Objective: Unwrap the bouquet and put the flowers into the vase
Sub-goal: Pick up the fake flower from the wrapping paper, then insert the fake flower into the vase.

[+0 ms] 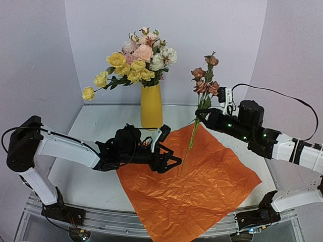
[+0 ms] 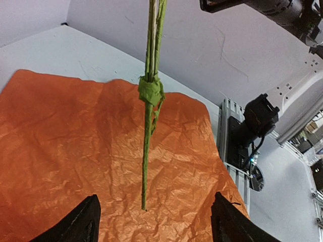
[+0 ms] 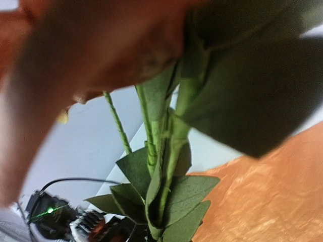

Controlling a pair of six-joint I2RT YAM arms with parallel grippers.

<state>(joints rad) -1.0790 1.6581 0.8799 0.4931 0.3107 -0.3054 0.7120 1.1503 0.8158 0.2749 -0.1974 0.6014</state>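
Note:
The bouquet's orange paper (image 1: 197,186) lies spread flat on the table, unwrapped. Above it my right gripper (image 1: 202,117) is shut on the stems of the flowers (image 1: 204,80), a bundle with rust-brown blooms held nearly upright. Their thin green stem (image 2: 146,151) hangs down, and its tip ends just above the paper (image 2: 65,146). My left gripper (image 1: 175,163) is low over the paper beside the stem's lower end, open and empty. Its black fingertips (image 2: 81,224) stand wide on either side of the stem. The yellow vase (image 1: 151,106) stands behind the paper, full of yellow, white and pink roses. In the right wrist view, leaves (image 3: 166,196) hide my fingers.
The rose bunch (image 1: 136,63) in the vase spreads wide to the left and above. White walls close in the back and both sides. A metal rail (image 1: 126,222) runs along the table's near edge, partly covered by the paper's corner.

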